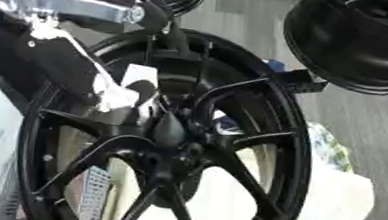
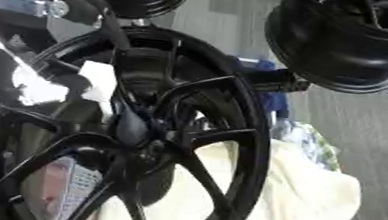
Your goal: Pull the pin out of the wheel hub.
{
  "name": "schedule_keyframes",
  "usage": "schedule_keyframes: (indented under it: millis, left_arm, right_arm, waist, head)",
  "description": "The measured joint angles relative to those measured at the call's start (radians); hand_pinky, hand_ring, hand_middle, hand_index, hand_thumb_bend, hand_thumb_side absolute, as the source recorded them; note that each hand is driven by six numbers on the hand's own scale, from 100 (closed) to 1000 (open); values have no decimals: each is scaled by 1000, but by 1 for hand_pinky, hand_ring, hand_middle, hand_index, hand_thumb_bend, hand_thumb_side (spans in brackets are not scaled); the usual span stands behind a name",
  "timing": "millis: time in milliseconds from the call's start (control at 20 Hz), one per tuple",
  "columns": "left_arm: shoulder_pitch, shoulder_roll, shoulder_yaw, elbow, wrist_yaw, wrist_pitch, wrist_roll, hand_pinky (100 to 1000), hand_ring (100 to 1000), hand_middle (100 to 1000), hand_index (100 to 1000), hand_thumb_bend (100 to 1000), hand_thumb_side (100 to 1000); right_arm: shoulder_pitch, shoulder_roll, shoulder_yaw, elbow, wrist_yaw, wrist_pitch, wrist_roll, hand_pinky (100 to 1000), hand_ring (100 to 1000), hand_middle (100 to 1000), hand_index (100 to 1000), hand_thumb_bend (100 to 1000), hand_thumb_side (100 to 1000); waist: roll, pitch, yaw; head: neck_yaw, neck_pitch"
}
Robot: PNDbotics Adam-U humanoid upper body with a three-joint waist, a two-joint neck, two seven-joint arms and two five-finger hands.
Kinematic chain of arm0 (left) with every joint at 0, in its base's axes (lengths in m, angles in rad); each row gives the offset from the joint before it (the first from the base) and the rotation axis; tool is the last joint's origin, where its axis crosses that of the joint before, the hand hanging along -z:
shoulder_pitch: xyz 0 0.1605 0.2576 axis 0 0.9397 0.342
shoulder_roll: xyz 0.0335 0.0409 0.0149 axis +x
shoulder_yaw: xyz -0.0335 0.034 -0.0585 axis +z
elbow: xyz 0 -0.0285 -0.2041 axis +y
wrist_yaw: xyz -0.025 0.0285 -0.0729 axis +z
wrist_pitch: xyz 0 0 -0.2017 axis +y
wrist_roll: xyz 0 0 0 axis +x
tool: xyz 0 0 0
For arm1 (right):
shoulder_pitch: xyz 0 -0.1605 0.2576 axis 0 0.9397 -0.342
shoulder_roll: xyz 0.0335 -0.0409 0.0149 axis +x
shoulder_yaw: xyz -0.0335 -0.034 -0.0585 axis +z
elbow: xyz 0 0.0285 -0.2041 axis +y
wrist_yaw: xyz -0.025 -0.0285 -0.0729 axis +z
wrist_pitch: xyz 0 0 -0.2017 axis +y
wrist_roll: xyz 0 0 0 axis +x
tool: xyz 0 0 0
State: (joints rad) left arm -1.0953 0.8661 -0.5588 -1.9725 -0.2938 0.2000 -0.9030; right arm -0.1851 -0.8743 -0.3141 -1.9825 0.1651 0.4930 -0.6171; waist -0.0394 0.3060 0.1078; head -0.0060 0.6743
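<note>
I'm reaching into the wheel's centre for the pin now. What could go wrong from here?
1. The silver and white hand shows plainly against the dark wheel, but it may close on a spoke.
2. The wheel lies flat and could slide or tip when pulled.

Open gaps between the wheel's spokes point(image 1: 236, 171) at 4 to 6 o'clock; second black rim point(image 1: 361, 41) crowds 1 o'clock.

Two head cameras, very near the wheel point(image 1: 164, 144).
Both look down at its spokes from above; the right eye view sees it shifted slightly left.
</note>
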Motion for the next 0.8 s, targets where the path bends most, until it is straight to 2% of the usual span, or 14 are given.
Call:
schedule_keyframes:
  millis: [250,500,800]
  left_arm:
    - [14,-6,2,23,-17,-24,2,970,916,819,924,215,304]
    - [22,-11,5,63,-42,-36,9,972,917,821,926,215,320]
    - [31,-27,5,119,-88,-53,11,964,914,817,925,266,334]
  right_arm:
    - [0,8,-7,0,-10,0,0,816,661,691,826,100,206]
    - [0,16,-12,0,-19,0,0,816,660,690,826,100,207]
    - [-1,18,-13,0,-28,0,0,816,659,690,826,100,211]
  waist:
    - [-3,3,-3]
    - [-5,8,-5]
    - [-6,14,-11]
  head:
    - [2,-3]
    - [4,-8]
    - [9,-9]
